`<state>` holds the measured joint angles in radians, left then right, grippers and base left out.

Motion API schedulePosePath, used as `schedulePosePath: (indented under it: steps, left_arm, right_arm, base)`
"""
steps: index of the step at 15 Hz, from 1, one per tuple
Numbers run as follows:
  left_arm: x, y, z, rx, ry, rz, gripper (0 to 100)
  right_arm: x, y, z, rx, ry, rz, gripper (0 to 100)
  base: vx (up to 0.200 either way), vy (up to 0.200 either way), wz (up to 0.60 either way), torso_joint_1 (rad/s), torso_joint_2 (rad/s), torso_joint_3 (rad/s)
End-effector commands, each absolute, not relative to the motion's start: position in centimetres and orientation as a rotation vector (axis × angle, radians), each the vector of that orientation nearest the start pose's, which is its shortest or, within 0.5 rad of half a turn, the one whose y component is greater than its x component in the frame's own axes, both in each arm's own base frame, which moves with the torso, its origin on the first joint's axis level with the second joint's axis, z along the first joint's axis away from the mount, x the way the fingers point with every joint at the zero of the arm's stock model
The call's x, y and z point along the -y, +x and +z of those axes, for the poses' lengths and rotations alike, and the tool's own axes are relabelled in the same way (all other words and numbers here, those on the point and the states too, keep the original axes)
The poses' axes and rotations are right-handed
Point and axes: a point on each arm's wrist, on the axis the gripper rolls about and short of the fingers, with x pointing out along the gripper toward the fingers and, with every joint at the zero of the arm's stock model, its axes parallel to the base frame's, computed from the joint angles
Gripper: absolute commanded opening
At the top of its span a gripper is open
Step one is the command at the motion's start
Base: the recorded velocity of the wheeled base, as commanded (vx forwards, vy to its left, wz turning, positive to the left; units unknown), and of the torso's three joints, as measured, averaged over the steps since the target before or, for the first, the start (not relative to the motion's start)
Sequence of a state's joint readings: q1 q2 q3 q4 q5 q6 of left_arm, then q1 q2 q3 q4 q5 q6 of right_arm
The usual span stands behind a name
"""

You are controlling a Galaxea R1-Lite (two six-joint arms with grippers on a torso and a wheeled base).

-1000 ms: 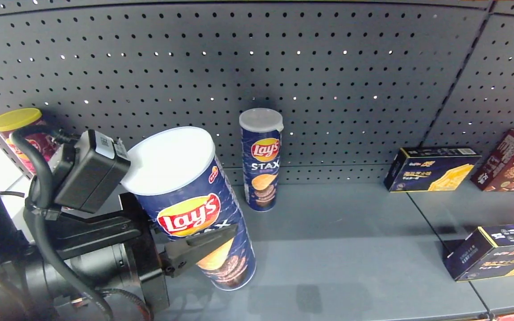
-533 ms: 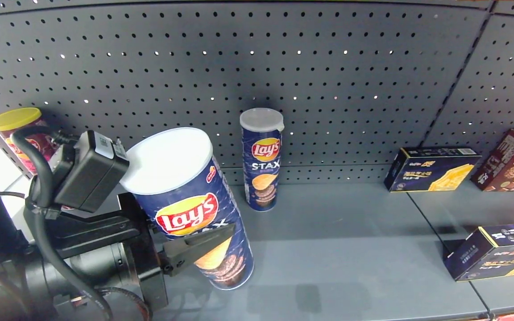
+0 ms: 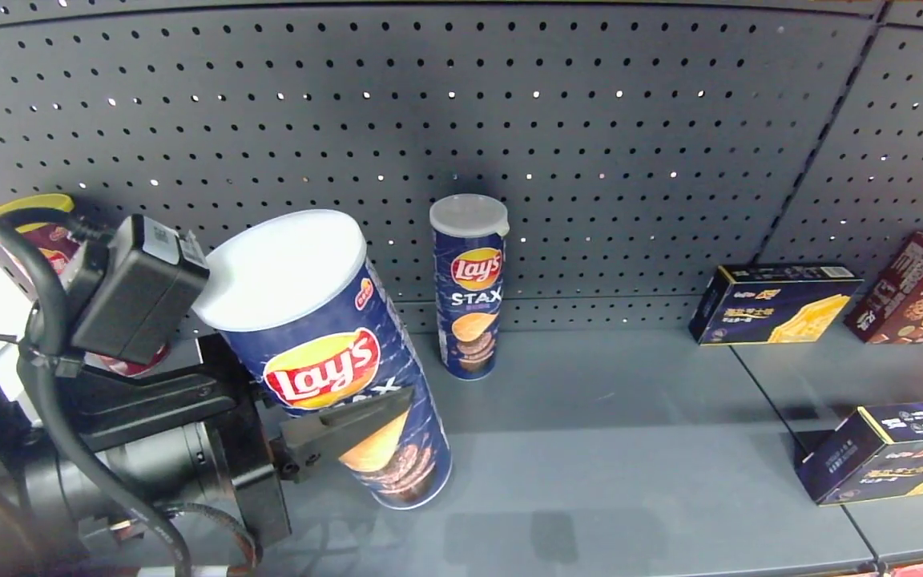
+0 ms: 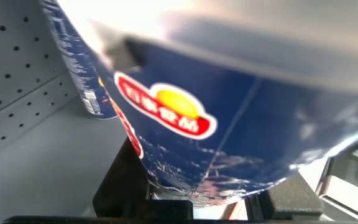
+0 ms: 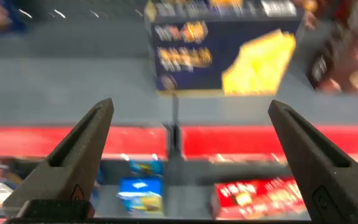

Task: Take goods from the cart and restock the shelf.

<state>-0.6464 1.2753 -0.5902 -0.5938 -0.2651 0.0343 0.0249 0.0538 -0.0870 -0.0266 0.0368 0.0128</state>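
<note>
A: Status, quick?
B: The left gripper point(image 3: 365, 401) is pinching the held can point(image 3: 325, 353) around mid-body, with one finger across the front. The can looks tilted, top leaning to the robot's left and base low over the shelf point(image 3: 630, 449) near the front. I can't tell if the base touches or hangs just above.
A: Right side?
B: The right gripper point(image 5: 191, 155) is spread wide with nothing between the fingers, facing a dark box point(image 5: 222, 53) on the shelf. It's not involved.
A: Risks?
B: The main one is letting go while the can is tilted. It's tall and narrow with its base on one edge, so it would likely tip and roll, maybe off the front lip. It needs standing upright first.
A: Neighbours?
B: An upright can point(image 3: 468, 296) stands at the back against the pegboard point(image 3: 590, 120), apart from the held one. Pushing in fast or at an angle could knock it down. A yellow-lidded can point(image 3: 25, 207) sits far left behind the arm, and a wide wrist swing on the way out could clip it.
A: The grip itself?
B: The wall is smooth and the pinch is at the middle. The can could pivot between the fingers if the base drags on the shelf, and pressing down hard could dent it.
A: Anything else?
B: The fingers must open clear before pulling back, else the can gets dragged over.
</note>
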Motion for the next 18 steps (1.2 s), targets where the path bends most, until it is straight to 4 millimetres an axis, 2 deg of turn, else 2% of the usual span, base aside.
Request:
schedulePosePath:
  steps: [1,2,3,4,6,8,9,10,12,14,15,18]
  left_arm:
    - [12.0,15.7,23.0,-0.063,0.045,-0.892,0]
    - [12.0,15.6,23.0,-0.061,0.045,-0.892,0]
    - [11.8,15.4,23.2,-0.051,0.045,-0.887,0]
    - [11.6,15.3,23.1,-0.053,0.045,-0.878,0]
    - [11.4,15.4,22.9,-0.06,0.046,-0.848,0]
    - [11.2,15.3,23.3,-0.047,0.037,-0.838,0]
    - [11.0,15.5,23.3,-0.049,0.037,-0.829,0]
    - [10.7,15.7,23.2,-0.053,0.037,-0.817,0]
    - [10.7,15.7,23.1,-0.054,0.037,-0.818,0]
    - [10.9,16.1,22.9,-0.066,0.036,-0.83,0]
    - [10.9,16.1,22.9,-0.065,0.038,-0.829,0]
    - [11.2,16.5,22.7,-0.076,0.039,-0.829,0]
  right_arm:
    - [0.0,-1.0,16.2,0.021,0.041,0.246,100]
    - [0.0,-0.9,16.3,0.021,0.041,0.252,100]
    - [-0.1,-0.3,18.0,0.019,0.046,0.321,100]
    - [-0.5,0.9,19.6,-0.017,0.043,0.406,100]
    - [-1.4,2.9,20.5,-0.091,0.029,0.477,100]
    - [-3.0,5.6,22.0,-0.162,0.012,0.548,100]
    - [-3.4,6.2,22.5,-0.175,0.008,0.56,100]
    - [-4.7,7.8,23.5,-0.203,-0.002,0.614,100]
    - [-6.4,9.3,25.0,-0.215,-0.011,0.668,100]
    - [-7.5,11.0,25.8,-0.235,-0.013,0.692,100]
    - [-7.5,11.1,25.8,-0.235,-0.013,0.693,100]
    - [-9.2,13.5,25.3,-0.276,-0.012,0.763,100]
  base:
    - [0.0,0.0,0.0,0.0,0.0,0.0]
    - [0.0,0.0,0.0,0.0,0.0,0.0]
    - [0.0,0.0,0.0,0.0,0.0,0.0]
    - [0.0,0.0,0.0,0.0,0.0,0.0]
    - [0.0,0.0,0.0,0.0,0.0,0.0]
    - [0.0,0.0,0.0,0.0,0.0,0.0]
    - [0.0,0.0,0.0,0.0,0.0,0.0]
    - [0.0,0.0,0.0,0.0,0.0,0.0]
    - [0.0,0.0,0.0,0.0,0.0,0.0]
    - [0.0,0.0,0.0,0.0,0.0,0.0]
    - [0.0,0.0,0.0,0.0,0.0,0.0]
    - [0.0,0.0,0.0,0.0,0.0,0.0]
